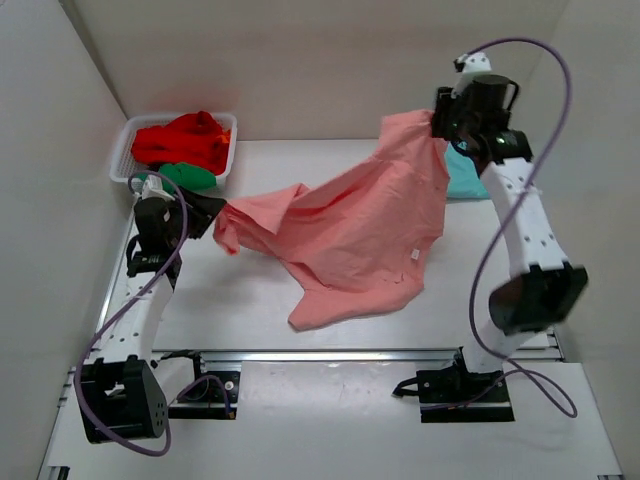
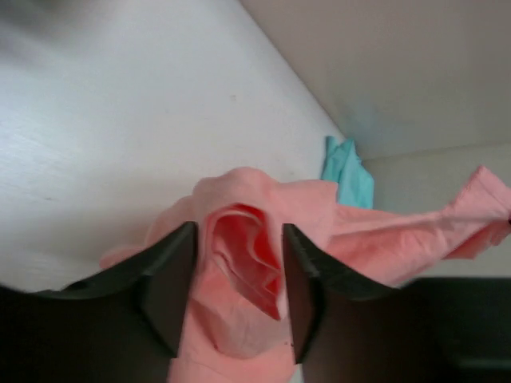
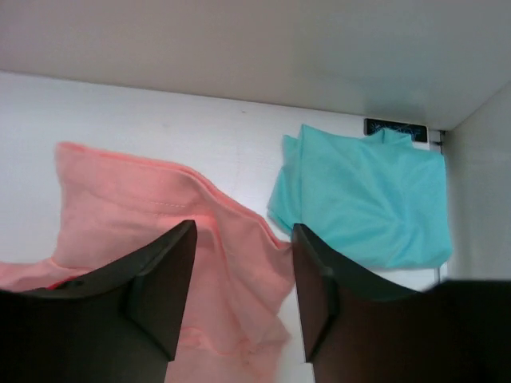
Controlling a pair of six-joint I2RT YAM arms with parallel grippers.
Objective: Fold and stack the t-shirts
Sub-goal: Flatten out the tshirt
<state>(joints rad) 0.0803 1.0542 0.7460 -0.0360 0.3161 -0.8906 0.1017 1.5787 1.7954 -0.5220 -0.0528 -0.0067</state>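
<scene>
A salmon-pink t-shirt (image 1: 360, 225) hangs stretched in the air between my two grippers, its lower hem drooping toward the table. My left gripper (image 1: 212, 212) is opening at its left corner, and bunched pink fabric (image 2: 239, 255) fills the gap between the fingers. My right gripper (image 1: 442, 122) is raised at the back right and opening at the shirt's upper edge (image 3: 231, 263). A light teal t-shirt (image 1: 465, 175) lies folded on the table by the back right wall; it also shows in the right wrist view (image 3: 367, 199) and the left wrist view (image 2: 347, 171).
A white mesh basket (image 1: 124, 150) stands at the back left corner, holding a red shirt (image 1: 185, 140) and a green shirt (image 1: 188, 175). White walls close in the table at the back and both sides.
</scene>
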